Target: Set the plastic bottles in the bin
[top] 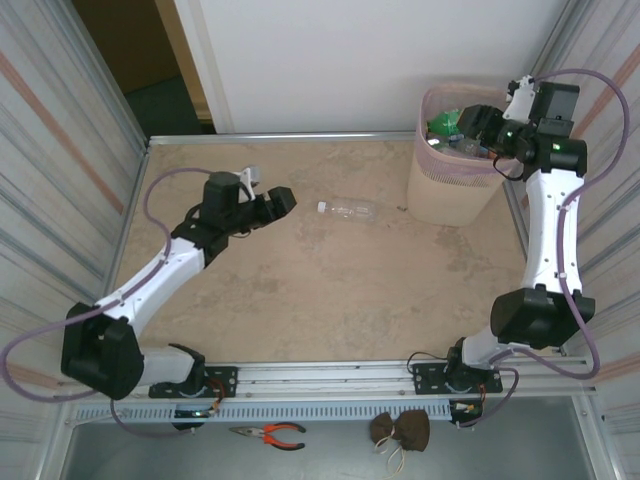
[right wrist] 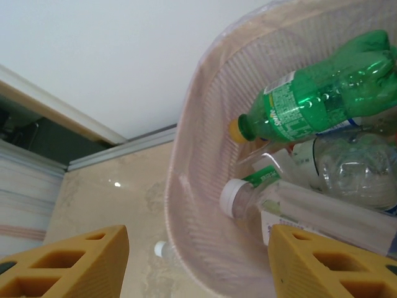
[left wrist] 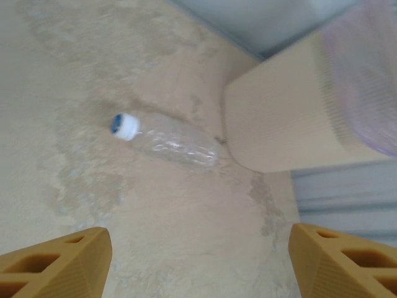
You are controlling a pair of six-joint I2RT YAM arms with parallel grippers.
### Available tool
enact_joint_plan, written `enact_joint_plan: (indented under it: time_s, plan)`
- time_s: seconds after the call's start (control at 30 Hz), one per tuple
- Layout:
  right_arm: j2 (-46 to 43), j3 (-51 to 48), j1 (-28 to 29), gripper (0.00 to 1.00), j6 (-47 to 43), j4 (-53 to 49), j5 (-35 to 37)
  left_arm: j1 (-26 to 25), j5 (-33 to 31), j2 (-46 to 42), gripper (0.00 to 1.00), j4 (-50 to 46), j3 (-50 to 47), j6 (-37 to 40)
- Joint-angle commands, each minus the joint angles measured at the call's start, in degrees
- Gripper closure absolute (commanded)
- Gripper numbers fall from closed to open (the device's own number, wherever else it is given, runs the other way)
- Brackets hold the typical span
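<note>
1. Top external view. Tabletop of beige marbled stone pattern [top: 330,300] carries one clear, lightly crushed plastic bottle with white cap [top: 347,210]. It lies on its side, cap to the left, between the left gripper [top: 283,201] and the tall beige tapered plastic bin with pink liner [top: 440,195], near the bin's foot but apart from it. The right gripper [top: 470,123] hangs over the bin's mouth. Orange-handled pliers [top: 268,433] and a brown cloth pouch [top: 400,430] lie on the grey ledge in front of the arm bases.
2. Left wrist view. Two ochre ribbed fingers [left wrist: 56,264] stand wide apart with nothing between them: open. The clear bottle [left wrist: 173,144] lies ahead on the table, base end near the bin wall [left wrist: 279,118].
3. Right wrist view. Ochre fingers [right wrist: 68,264] are parted and empty, above the bin rim [right wrist: 186,155]. Inside lie a green plastic bottle with yellow cap [right wrist: 316,93], a clear white-capped bottle [right wrist: 260,198] and a crushed clear bottle [right wrist: 353,167].
</note>
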Motion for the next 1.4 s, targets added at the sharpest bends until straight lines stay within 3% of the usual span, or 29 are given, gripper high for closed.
enact_joint_plan:
  time_s: [0.0,0.17,0.53,0.77,1.37]
  plan:
    - [-3.23,-1.2,0.17,0.4,-1.53,0.22,0.66,-1.92,-13.97,4.88,0.26,-13.36,7.46,-11.61]
    - [-5.8,-2.32,0.34,0.4,-1.36,0.46,0.87,-1.85,-12.93,14.11,0.29,-18.4,13.62,-24.92]
    - [-10.66,-6.62,0.53,0.41,-0.22,2.46,2.12,-2.8,-5.83,29.26,0.29,-15.61,22.62,-38.48]
    - [-11.62,-7.0,0.92,0.41,0.75,2.68,2.05,-3.41,-3.24,35.53,0.28,-11.98,26.39,-43.71]
    - [-12.7,-4.75,2.98,0.42,0.93,2.73,3.1,-3.94,-2.15,43.55,0.24,-13.3,34.66,-52.57]
